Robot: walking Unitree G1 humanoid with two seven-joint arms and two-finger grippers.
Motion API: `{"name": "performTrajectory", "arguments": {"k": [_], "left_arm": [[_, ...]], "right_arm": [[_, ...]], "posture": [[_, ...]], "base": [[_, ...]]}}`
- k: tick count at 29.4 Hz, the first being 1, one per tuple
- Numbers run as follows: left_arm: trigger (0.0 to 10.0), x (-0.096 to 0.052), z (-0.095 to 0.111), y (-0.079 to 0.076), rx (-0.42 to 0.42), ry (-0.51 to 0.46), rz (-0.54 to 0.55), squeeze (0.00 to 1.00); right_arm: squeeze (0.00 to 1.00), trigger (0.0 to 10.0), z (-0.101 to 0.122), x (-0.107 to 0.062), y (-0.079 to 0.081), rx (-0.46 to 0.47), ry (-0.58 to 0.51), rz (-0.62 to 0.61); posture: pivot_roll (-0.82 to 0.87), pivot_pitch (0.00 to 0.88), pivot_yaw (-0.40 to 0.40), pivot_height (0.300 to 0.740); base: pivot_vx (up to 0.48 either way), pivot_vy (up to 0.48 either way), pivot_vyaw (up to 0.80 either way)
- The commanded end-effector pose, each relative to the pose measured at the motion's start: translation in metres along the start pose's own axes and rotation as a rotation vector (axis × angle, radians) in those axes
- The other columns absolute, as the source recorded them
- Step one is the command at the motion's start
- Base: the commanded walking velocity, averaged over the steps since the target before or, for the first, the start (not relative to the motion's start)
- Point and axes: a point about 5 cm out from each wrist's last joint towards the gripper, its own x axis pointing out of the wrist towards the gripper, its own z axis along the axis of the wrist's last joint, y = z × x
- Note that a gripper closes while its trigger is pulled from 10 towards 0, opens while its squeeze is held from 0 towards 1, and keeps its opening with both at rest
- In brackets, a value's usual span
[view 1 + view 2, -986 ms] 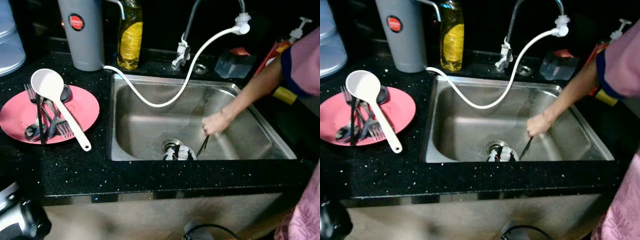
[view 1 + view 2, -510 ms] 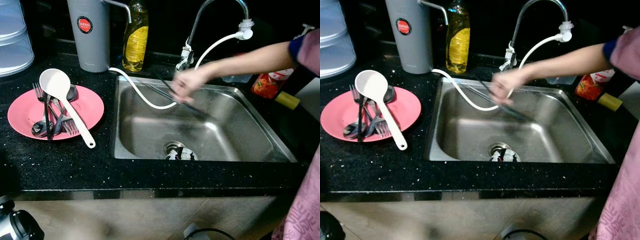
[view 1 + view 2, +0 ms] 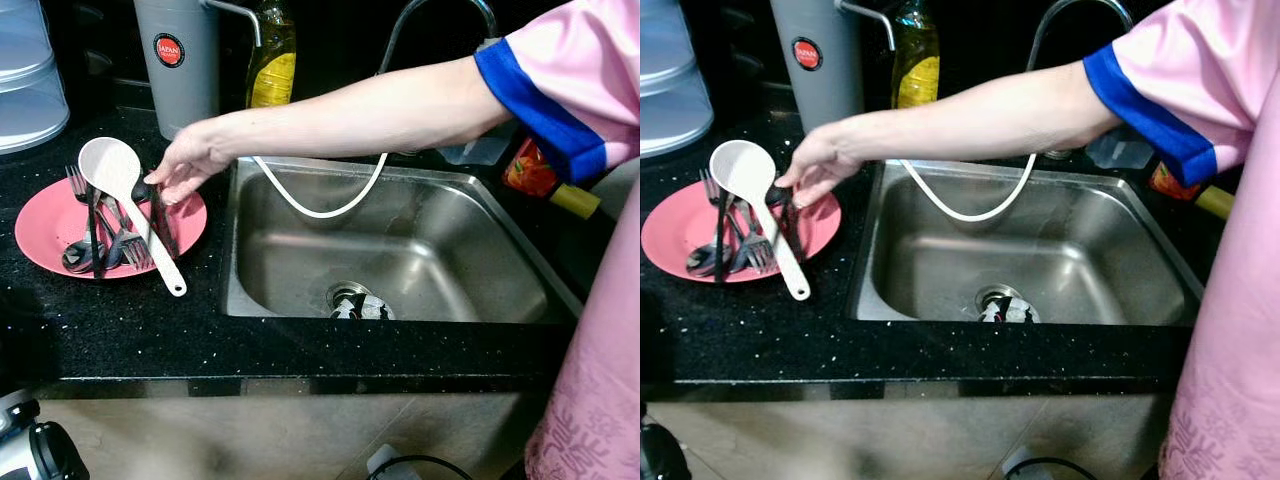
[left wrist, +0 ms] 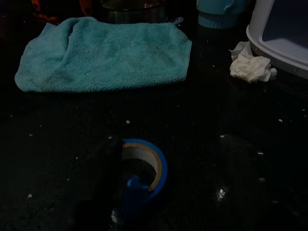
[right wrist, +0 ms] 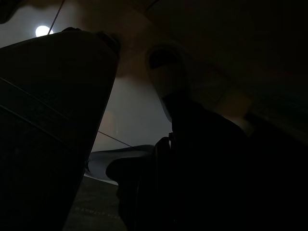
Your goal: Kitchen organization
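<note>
A person's hand [image 3: 185, 160] is reaching across from the steel sink [image 3: 400, 245] to the pink plate [image 3: 45, 225], which is lying on the black speckled desk [image 3: 150, 330] just beside the sink's rim. The hand is holding dark, thin utensils [image 3: 160, 215] over the plate's right side; they are too blurred to tell whether they are touching it. On the plate a white ladle [image 3: 125, 195] is resting across several forks and spoons [image 3: 95, 240], its handle end reaching past the rim toward the sink. Behind the plate a grey canister [image 3: 180, 60] is standing, bearing a round red label that reads "JAPAN", and beside it a bottle of yellow liquid [image 3: 270, 70]. A white hose [image 3: 320, 205] is drooping into the sink. In the left wrist view a roll of blue tape [image 4: 142, 168] is lying near a teal towel [image 4: 106, 53] and a crumpled white tissue [image 4: 250, 67]. The left claw and right claw are too dark to make out, so I cannot tell how their fingers are standing.
</note>
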Motion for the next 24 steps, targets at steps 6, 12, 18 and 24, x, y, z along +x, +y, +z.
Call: {"name": "performTrajectory", "arguments": {"k": [6,12,18,24], "left_arm": [[10.0,0.002,-0.001,-0.003,-0.003,0.008,-0.021,0.0],[10.0,-0.003,0.023,-0.003,0.032,-0.153,-0.011,1.0],[10.0,-0.025,0.059,-0.025,0.032,-0.381,-0.145,1.0],[10.0,-0.038,0.07,-0.04,-0.005,-0.452,-0.273,1.0]], "right_arm": [[0.0,10.0,-0.004,-0.001,-0.004,0.016,0.01,-0.012],[0.0,10.0,-0.004,-0.001,-0.005,0.013,0.01,-0.013],[0.0,10.0,-0.002,-0.001,-0.006,0.01,0.007,-0.015],[0.0,10.0,-0.002,-0.001,-0.006,0.012,0.006,-0.016]], "posture": [[0.27,0.0,-0.106,0.74],[0.27,0.0,-0.111,0.74],[0.27,0.0,-0.113,0.74],[0.27,0.0,-0.113,0.74]], "base": [[0.0,0.0,0.0],[0.0,0.0,0.0],[0.0,0.0,0.0],[0.0,0.0,0.0]]}}
